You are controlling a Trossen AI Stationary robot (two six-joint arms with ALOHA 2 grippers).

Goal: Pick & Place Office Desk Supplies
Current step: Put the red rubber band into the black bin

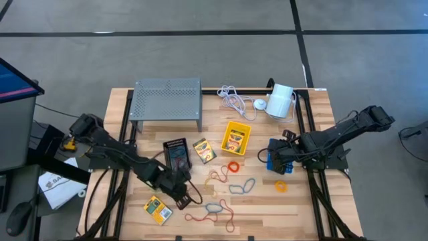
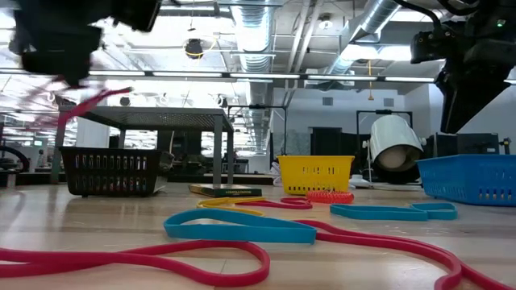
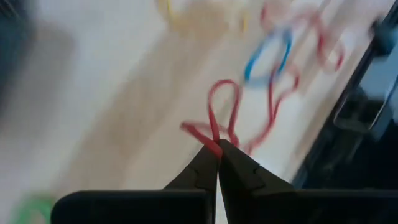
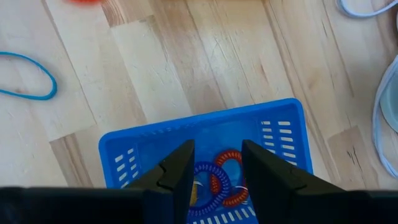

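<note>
My left gripper point(image 1: 188, 195) is over the table's near left part, shut on a thin red rubber band point(image 3: 224, 102). In the low view the gripper point(image 2: 58, 71) is high above the table, and the band point(image 2: 95, 100) trails from it. My right gripper point(image 4: 214, 169) hovers open over the blue bin point(image 4: 205, 134), which holds red and blue coiled bands point(image 4: 217, 180). More loops lie on the wood: red point(image 1: 215, 218), blue point(image 1: 242, 186), orange point(image 1: 281, 186). The black bin point(image 1: 177, 154) and the yellow bin point(image 1: 235, 137) stand mid-table. Crayon boxes point(image 1: 204, 150) point(image 1: 158, 209) lie flat. My left gripper pinches the red rubber band between its two fingertips point(image 3: 208, 163), at one spot on the strand point(image 3: 213, 142). A loop stands out beyond the fingertips and a short end point(image 3: 188, 128) sticks out sideways. The band is lifted clear of the table and slack.
A grey perforated stand point(image 1: 167, 100) sits at the far left of the table, with a white cable point(image 1: 233, 99) and a white cylinder point(image 1: 281, 100) at the far right. The yellow bin holds a crayon box. Bare wood lies between the blue bin and the loops.
</note>
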